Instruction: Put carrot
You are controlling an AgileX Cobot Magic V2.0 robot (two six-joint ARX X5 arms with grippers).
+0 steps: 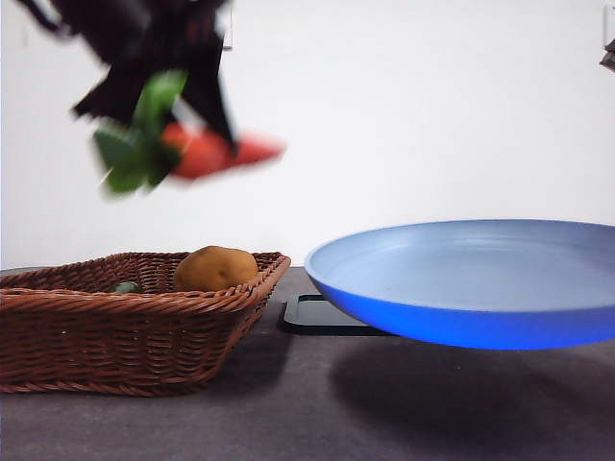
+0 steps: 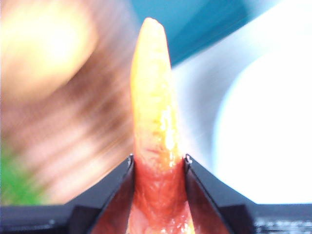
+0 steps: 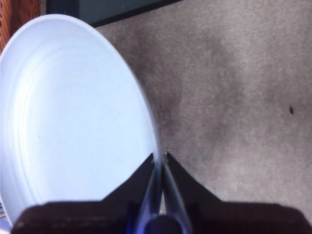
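The carrot (image 1: pixel 219 152), red-orange with green leaves (image 1: pixel 139 144), hangs blurred in the air above the wicker basket (image 1: pixel 125 331), high at the left of the front view. My left gripper (image 2: pixel 158 163) is shut on the carrot (image 2: pixel 153 112), whose tapered tip points away from the jaws. My right gripper (image 3: pixel 160 158) is shut on the rim of the blue plate (image 3: pixel 73 122), which it holds lifted off the table; in the front view the plate (image 1: pixel 471 279) floats at the right, level, to the right of and lower than the carrot.
A yellow-brown potato (image 1: pixel 215 268) lies in the basket beside something green (image 1: pixel 125 286). A flat black-edged object (image 1: pixel 322 317) lies on the grey table (image 1: pixel 288 413) behind the plate and the basket.
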